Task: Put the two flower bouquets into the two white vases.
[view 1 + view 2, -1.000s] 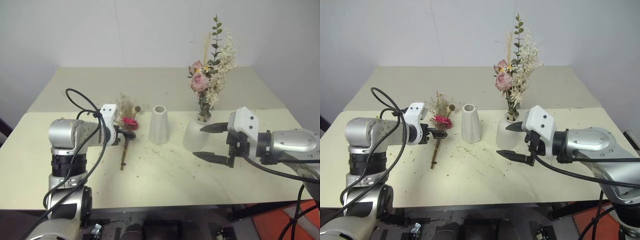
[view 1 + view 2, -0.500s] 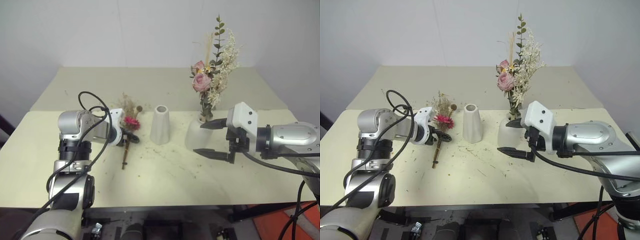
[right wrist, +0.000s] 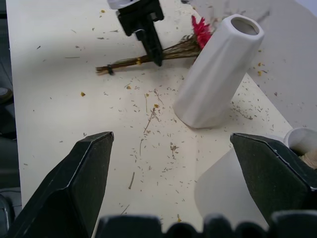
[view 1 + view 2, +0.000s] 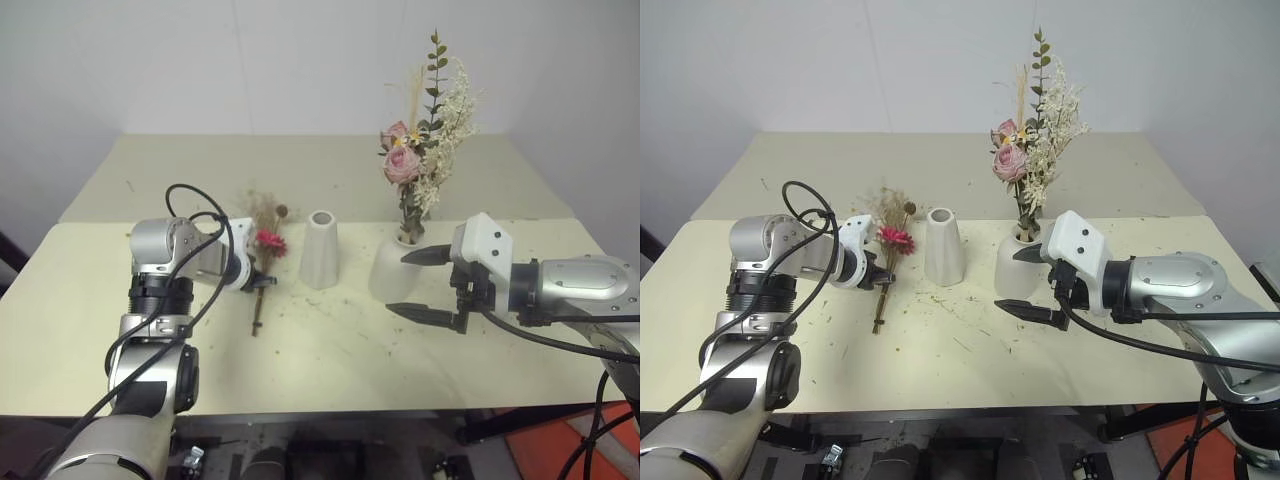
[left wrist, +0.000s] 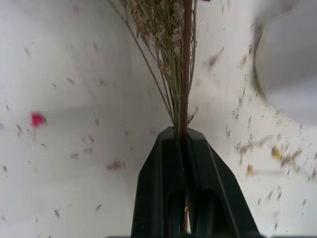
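Dried bouquet (image 4: 263, 268) of tan wispy sprigs with a magenta daisy lay on the cream surface (image 4: 330, 370), stem ends toward the near edge and flower head pointing away, just left of the slim tapered vase (image 4: 320, 249). Left end effector (image 4: 262, 283) was clamped on the stems partway along their length; the left wrist view showed both black fingers (image 5: 163, 188) pressed together around the bundle, with the sprigs fanning out beyond the tips. The stems still rested on the surface, not lifted clear as far as could be told. Right end effector (image 4: 422, 287) hovered at the near right, its two fingers spread wide apart and holding nothing, positioned directly in front of the rounded vase (image 4: 392, 270) with one finger high and one low. Loose plant debris was scattered over the surface between the two arms. The slim tapered vase stood upright and empty, between the dried bouquet and the rounded vase, apart from both. The rounded vase stood upright to its right and already held the rose bouquet (image 4: 426, 140): pale pink roses, white sprigs and green leaves rising tall above the short neck. A second surface (image 4: 300, 170) lay beyond, against a white wall.
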Tool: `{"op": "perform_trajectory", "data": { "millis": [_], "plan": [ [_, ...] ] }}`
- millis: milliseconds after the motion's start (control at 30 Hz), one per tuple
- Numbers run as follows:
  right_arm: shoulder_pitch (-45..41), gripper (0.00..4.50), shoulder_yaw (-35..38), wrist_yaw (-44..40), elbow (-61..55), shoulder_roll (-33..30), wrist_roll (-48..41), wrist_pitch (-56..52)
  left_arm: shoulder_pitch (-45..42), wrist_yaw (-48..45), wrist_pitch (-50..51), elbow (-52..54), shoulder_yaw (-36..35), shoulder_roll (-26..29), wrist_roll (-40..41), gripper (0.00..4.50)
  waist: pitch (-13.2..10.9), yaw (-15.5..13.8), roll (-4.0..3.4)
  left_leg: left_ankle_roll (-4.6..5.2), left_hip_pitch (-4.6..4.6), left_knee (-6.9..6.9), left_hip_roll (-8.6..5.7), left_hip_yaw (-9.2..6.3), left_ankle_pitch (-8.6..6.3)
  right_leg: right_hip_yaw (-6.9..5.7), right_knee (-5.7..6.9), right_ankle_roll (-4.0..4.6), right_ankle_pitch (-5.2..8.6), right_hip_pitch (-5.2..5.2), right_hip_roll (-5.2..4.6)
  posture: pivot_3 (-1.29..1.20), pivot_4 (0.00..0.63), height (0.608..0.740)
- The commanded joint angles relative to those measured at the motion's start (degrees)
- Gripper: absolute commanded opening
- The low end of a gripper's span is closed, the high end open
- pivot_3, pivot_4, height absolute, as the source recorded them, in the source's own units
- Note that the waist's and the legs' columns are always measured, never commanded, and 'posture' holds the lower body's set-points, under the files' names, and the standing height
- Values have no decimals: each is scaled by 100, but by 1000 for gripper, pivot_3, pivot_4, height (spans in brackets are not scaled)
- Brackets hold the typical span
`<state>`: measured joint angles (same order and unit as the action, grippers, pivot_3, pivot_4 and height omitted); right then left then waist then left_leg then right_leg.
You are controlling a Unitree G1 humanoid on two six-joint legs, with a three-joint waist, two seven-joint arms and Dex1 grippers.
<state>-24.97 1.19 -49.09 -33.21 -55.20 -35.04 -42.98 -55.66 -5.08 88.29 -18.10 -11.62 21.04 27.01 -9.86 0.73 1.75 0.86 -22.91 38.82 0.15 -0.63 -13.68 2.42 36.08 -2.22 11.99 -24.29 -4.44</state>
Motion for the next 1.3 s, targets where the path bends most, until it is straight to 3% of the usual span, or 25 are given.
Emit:
{"op": "perform_trajectory", "data": {
  "millis": [33, 233, 367, 533, 767, 933, 1133, 1300],
  "plan": [
    [80, 4500, 394, 165, -242, 34, -106, -41, 7, 131, -635, 776, -697, 14, -66, 25, 0, 3, 0, 0, -2, -1, 1, -1, 0, 0, 0, 1, 0, -2, 0, 0, 150, 740],
    [231, 4500, 763, 611, -416, 221, -366, -385, -106, -342, -2659, 1339, -1331, 320, 59, 25, 0, -5, 0, -3, 0, 0, 0, -33, 1, 2, 2, 3, -3, -2, -2, 0, 150, 740],
    [347, 4500, 1051, 1101, -595, 478, -510, -637, -208, -1889, -3942, 926, -1773, 541, 770, 25, 0, -10, 0, -4, -2, 0, -2, -20, 1, 0, -1, 3, -3, -1, -4, 0, 150, 740],
    [568, 4500, 1582, 1614, -1079, 617, -1003, -1032, -527, -4165, -5183, -401, -1663, 823, 1152, 25, 0, -41, 0, -3, -1, 2, -4, 2, 2, -4, -4, 3, -3, 5, -2, 0, 150, 740],
    [1008, 4500, 2188, 2100, -1685, 529, -1586, -1294, -1667, -6460, -6350, -3004, -1378, 774, 1083, 25, 0, -52, 1, 0, -12, 6, -4, 4, 1, -10, -13, 0, -2, 6, 0, 0, 150, 740],
    [1384, 4500, 2622, 2376, -1963, 400, -1912, -1333, -2357, -7041, -6820, -4397, -1194, 566, 767, 25, 0, -39, 1, 3, -24, 12, -4, 3, 0, -11, -18, -4, -4, 4, 0, 0, 150, 740],
    [1618, 4500, 2656, 2858, -2119, 350, -2140, -1349, -2441, -7660, -7596, -4898, -567, 292, -51, 25, 0, 14, 1, 4, -20, 11, -2, 3, 0, -8, -11, -5, -3, 3, 3, 0, 150, 740],
    [1747, 4500, 2686, 3103, -2183, 314, -2330, -1289, -2506, -7673, -7982, -5123, -489, 78, -318, 25, -1, 14, 2, 4, -25, 11, 1, 2, 0, -8, -12, -6, -3, 0, 5, 0, 150, 740]
  ]
}}
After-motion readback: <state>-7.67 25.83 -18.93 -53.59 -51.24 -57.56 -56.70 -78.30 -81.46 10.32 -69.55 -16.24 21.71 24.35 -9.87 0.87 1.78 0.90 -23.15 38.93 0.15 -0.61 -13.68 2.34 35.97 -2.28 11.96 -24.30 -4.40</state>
